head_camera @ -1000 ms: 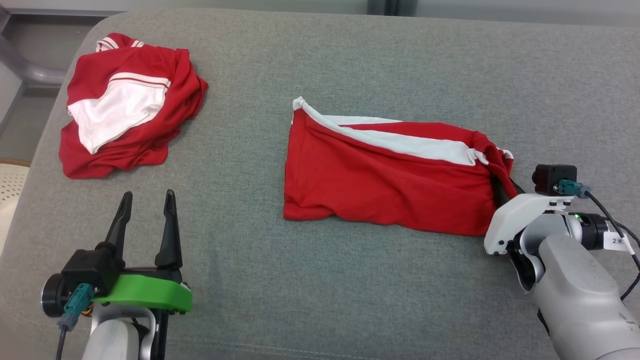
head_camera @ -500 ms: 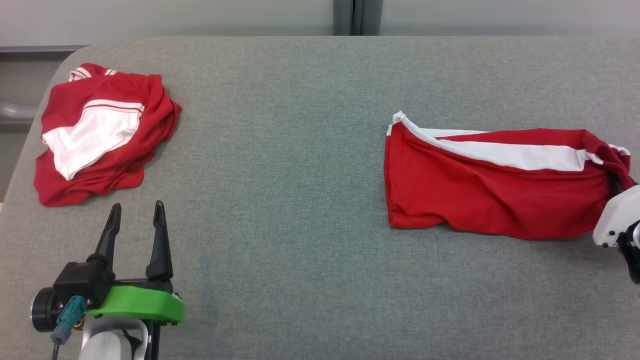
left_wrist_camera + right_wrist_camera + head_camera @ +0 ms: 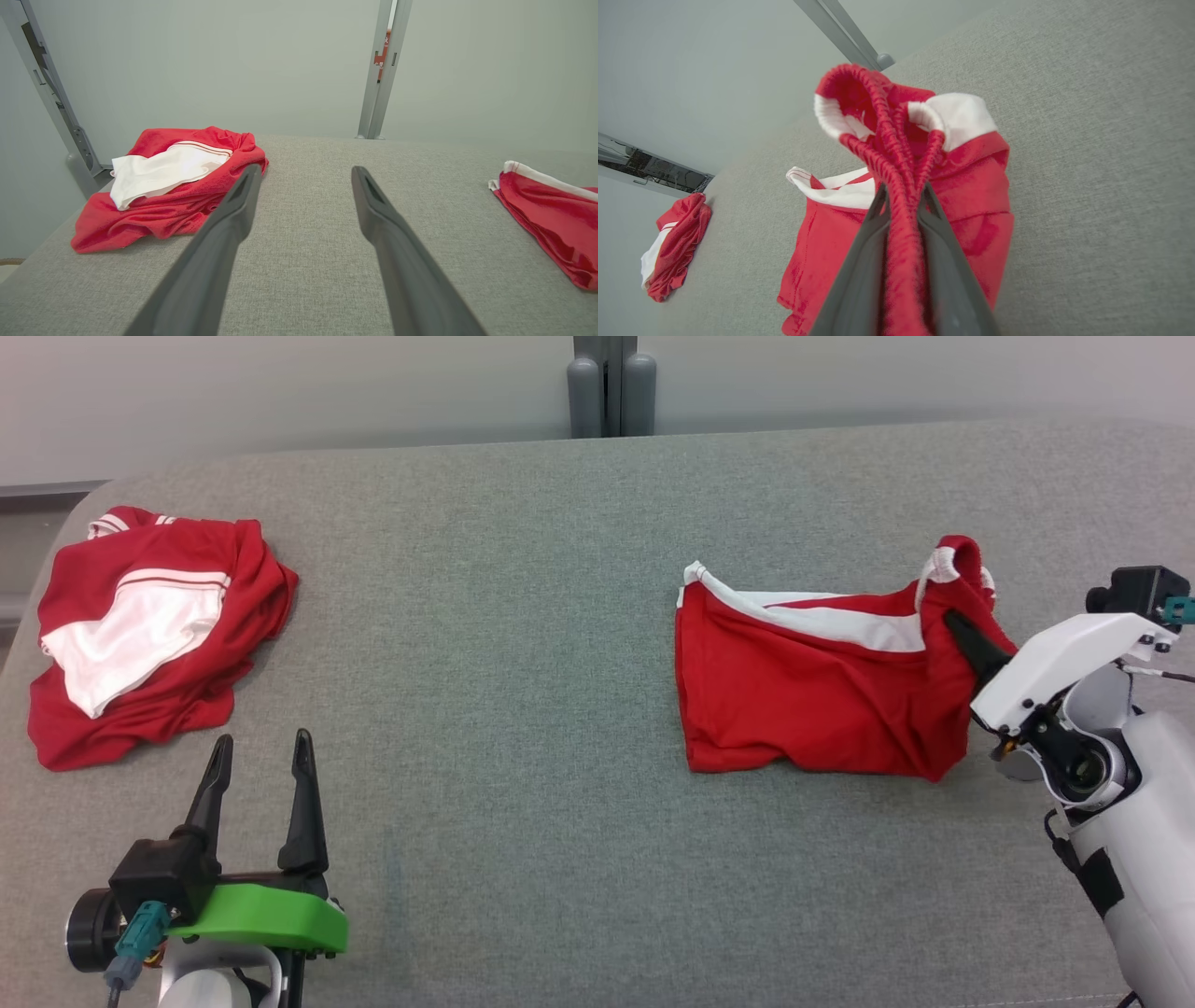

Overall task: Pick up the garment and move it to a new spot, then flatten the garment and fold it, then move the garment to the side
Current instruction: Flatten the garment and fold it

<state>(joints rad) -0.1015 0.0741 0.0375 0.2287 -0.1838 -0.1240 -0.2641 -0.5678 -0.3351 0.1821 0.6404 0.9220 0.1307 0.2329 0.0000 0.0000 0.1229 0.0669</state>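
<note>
R gripper (image 3: 903, 193) tips buried in garment (image 3: 803, 700) waistband

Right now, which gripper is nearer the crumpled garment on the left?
Left. The left gripper sits just short of the crumpled garment; right gripper is far across, gripping the other garment.

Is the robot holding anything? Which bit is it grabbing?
Yes. The right gripper is shut on the red garment, pinching its bunched elastic band. The left gripper is open and holds nothing.
</note>
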